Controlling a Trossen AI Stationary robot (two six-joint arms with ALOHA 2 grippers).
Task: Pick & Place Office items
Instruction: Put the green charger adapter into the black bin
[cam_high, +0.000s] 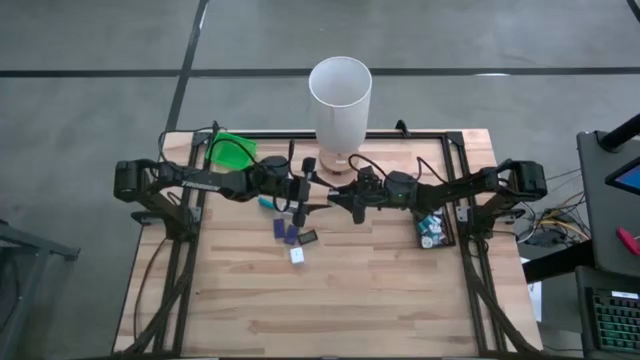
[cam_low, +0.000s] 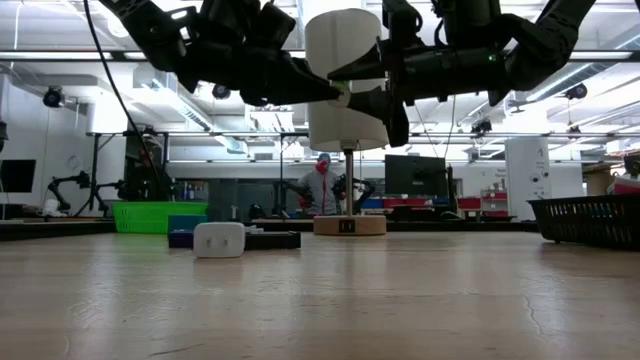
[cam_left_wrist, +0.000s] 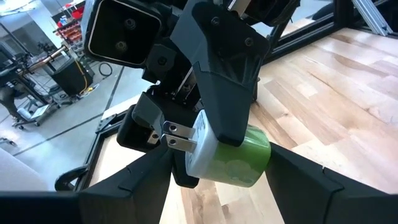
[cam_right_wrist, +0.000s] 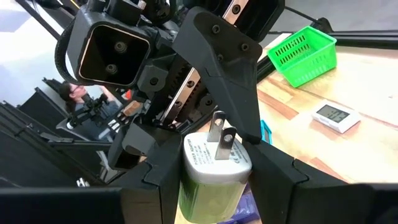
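High view: wood table fills the frame's middle. Tall white cylinder stands at top centre on a round base. Green tray sits upper left, black tray w/ small bits at right edge. Both arms reach in from the sides & meet just below the cylinder, above table centre.

Left wrist view: left gripper has fingers set fairly wide, one each side of a plug w/ white cap, green body & two metal prongs, touching it.

Right wrist view: right gripper has fingers narrow, clamped on the same plug, prongs pointing up.

Low view: the plug is held well above the tabletop, in front of the cylinder.

Other office items lie loose centre-left under the grippers: dark blue pcs, a teal bit, a white block.
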